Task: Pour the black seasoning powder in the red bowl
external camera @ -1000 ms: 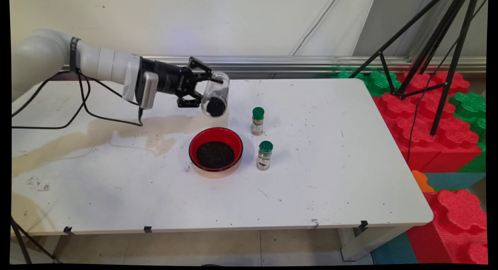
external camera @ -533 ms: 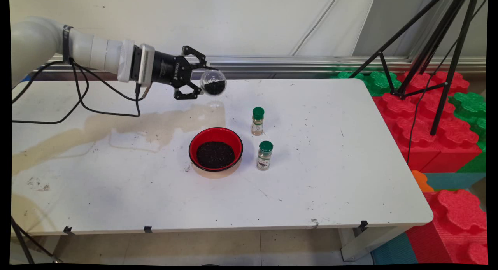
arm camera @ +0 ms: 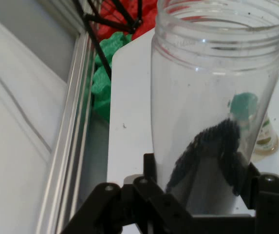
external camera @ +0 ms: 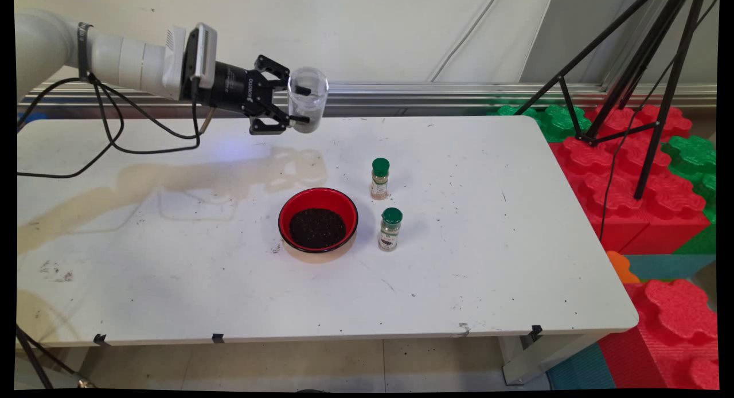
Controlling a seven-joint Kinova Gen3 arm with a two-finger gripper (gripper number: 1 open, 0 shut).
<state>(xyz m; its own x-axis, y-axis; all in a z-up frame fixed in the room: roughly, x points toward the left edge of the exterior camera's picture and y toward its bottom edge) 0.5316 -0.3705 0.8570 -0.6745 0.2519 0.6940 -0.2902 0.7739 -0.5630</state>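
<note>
Partly hiding the hand's [external camera: 291,105] fingers, with the clear jar [external camera: 307,98] sitting between them and covering the pads; also cutting off the jar's base behind the black linkage in the hand view [arm camera: 202,195]. Showing only a little dark granular matter low inside the jar [arm camera: 217,146], hard to make out through the curved plastic. Reading white lettering on the hand's black body in the main view, seemingly ROBOTIQ, though too small to be sure; leaving the labels on the two green-capped spice bottles [external camera: 379,178] [external camera: 390,229] illegible. Reaching in from the upper left, nearly level, high over the far left part of the white desk [external camera: 487,260], black cables [external camera: 109,140] hanging beneath the wrist. Clamping both fingers on the jar's sides, keeping it upright with its open mouth upward, well above the desk and clear of it. Standing on the desk below and nearer the camera: a red bowl [external camera: 318,219] holding dark grains, the two spice bottles just to its right, apart from it and from each other.
</note>
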